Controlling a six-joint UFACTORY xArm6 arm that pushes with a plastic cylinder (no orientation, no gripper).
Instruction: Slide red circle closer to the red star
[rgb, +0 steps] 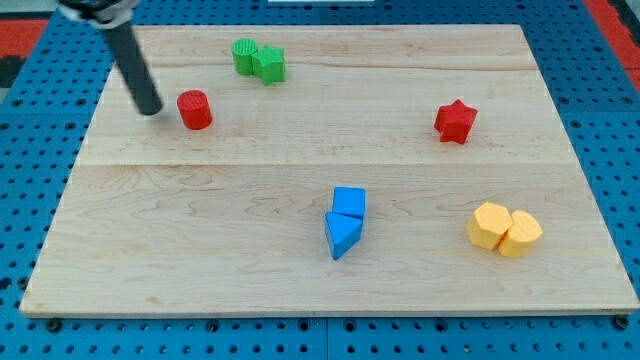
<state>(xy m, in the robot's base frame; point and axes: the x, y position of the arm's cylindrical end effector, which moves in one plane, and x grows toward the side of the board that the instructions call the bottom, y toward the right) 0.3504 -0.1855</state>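
A big, pale wooden board (300, 160) fills most of the view. It lies on a blue table full of little holes (30, 180).

My long dark rod (128, 55) comes down from the view's top left. It has no claws to open or shut, just a plain end. My tip (150, 108) sits on the board near its left side.

Two yellow blocks (504, 229) sit touching each other near the view's bottom right. I cannot tell their exact shapes. Two blue blocks (345, 220) touch each other near the bottom middle. The upper one looks like a cube and the lower one has a pointy wedge shape. Two green blocks (259, 60) sit touching near the view's top, a bit left of the middle.

The red star block (456, 121) sits alone on the right side of the board.

The small red circle block (195, 109) is a short, round, bright red plug with a flat top. It stands up on the left part of the board, below and to the left of the green blocks. It is just to the right of my tip, with a thin gap showing between them. The red star block is well apart from it, far across to the view's right, at about the same height in the view.
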